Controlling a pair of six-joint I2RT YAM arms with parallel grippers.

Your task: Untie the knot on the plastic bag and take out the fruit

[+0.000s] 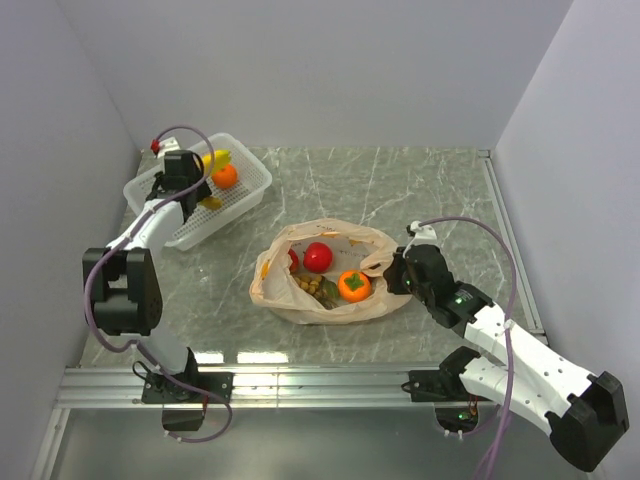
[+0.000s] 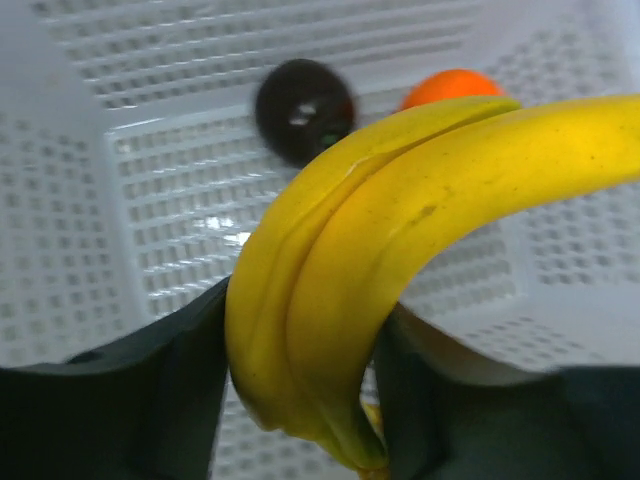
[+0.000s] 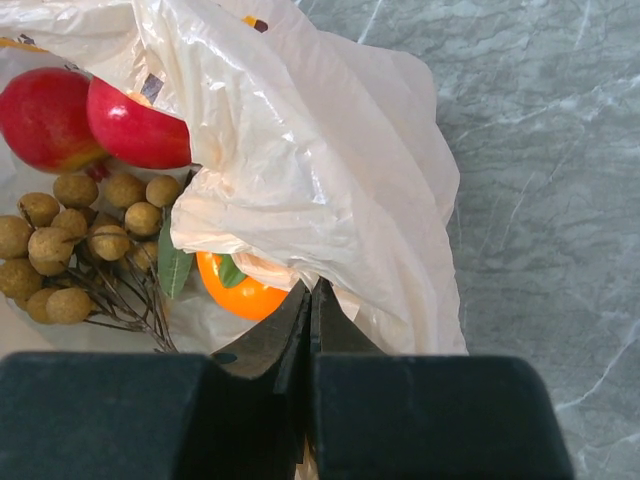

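Three kinds of fruit lie in the peach see-through plastic bag (image 1: 275, 290), its mouth open and untied, just left of the right tool (image 1: 392, 272): round red apple (image 1: 318, 257), orange persimmon (image 1: 352, 286), bunch of small brown balls (image 1: 315, 288). The left tool (image 1: 195, 185) hangs over the white mesh plastic basket (image 1: 255, 190).

Left wrist: tool clamped on the yellow bananas (image 2: 400, 230). A dark round fruit (image 2: 303, 110) and a plain orange tangerine (image 2: 450, 88) lie beyond it.

Right wrist: tool closed, apparently pinching the bag's rim.

Judged: untying done, unloading partway.

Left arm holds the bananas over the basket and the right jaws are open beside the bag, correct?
No: the right gripper has its jaws shut, pinching the bag at its edge, as the right wrist view shows. The left gripper does hold the bananas over the basket.
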